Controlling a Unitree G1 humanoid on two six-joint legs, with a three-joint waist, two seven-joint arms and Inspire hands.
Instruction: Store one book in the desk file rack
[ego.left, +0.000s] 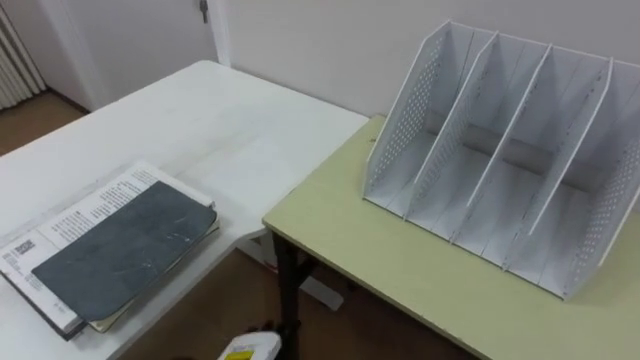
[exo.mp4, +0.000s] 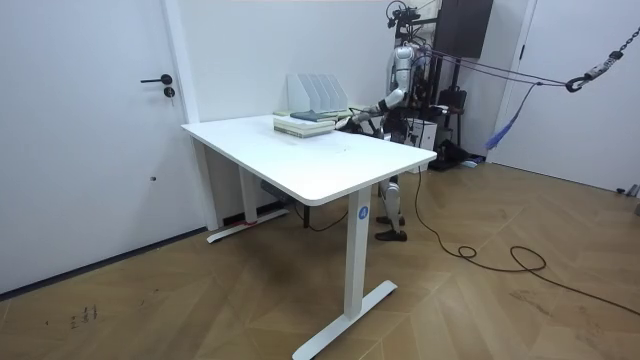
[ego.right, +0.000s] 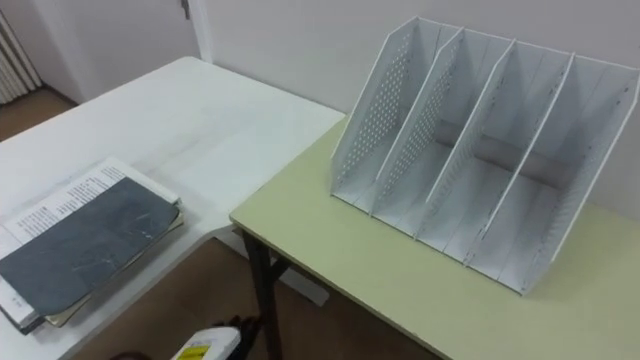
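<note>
**Hand.** In the room view the robot stands at the far end of the white table (ego.left: 235, 125), facing the room view's left. Its left hand (exo.mp4: 357, 117) is held forward at table height, at 3 o'clock from the books and near them. It is too small in that view to tell whether the fingers are straight or curled, or whether they touch anything.

**Task item.** The dark grey book (ego.left: 125, 250) lies flat on top of a stack at 8 o'clock in the eye views. Its cover faces up and its long edge runs from 8 o'clock towards 2 o'clock. Beneath it lies a printed book (ego.left: 62, 222) with a white cover. That book's edge shows along the 10 o'clock side of the grey one. The stack rests near the 5 o'clock edge of the white table.

**Destination.** The file rack (ego.left: 500, 160) is white and stands at 2 o'clock, well apart from the stack. It sits on a green table (ego.left: 400, 275) that butts against the white table's 3 o'clock side. The rack has perforated end walls and three dividers, which form four compartments. The compartments open towards 7 o'clock and the dividers slope back towards the wall. No book is stored in the rack yet.

**Surroundings.** A curtain (ego.left: 14, 60) shows at 10 o'clock in the left eye view. In the room view a white door (exo.mp4: 90, 130) stands at 9 o'clock from the white table.
</note>
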